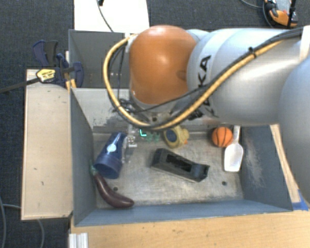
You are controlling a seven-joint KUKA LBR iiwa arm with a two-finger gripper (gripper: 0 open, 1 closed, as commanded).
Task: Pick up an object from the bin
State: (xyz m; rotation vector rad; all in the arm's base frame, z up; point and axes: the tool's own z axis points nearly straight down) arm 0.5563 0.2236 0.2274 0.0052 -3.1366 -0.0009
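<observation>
Blue cup [109, 159], lying on its side at the left end of the bin [82, 138] with its open mouth turned toward the near-left corner, is the thing closest to the jaws. A bit of pale metal shows just to the cup's right, under the arm's orange cover [157, 63]. That cover hides the rest, so I cannot tell whether the jaws are open or closed, or whether they have anything between them. If the cup is the target, the grasp would best go across its round body, not along its length, low enough that the smooth plastic cannot squirt out as the jaws close. The cup may roll toward the bin's left wall, so a centred, square approach matters. A dark curved eggplant-like thing [112, 194] lies just in front of the cup and could be dragged along. The black stapler-like block [178, 166], the yellowish ring [176, 137], the orange ball [222, 136] and the white scoop [233, 156] lie further right, apart from the cup. A straight lift should clear them.
</observation>
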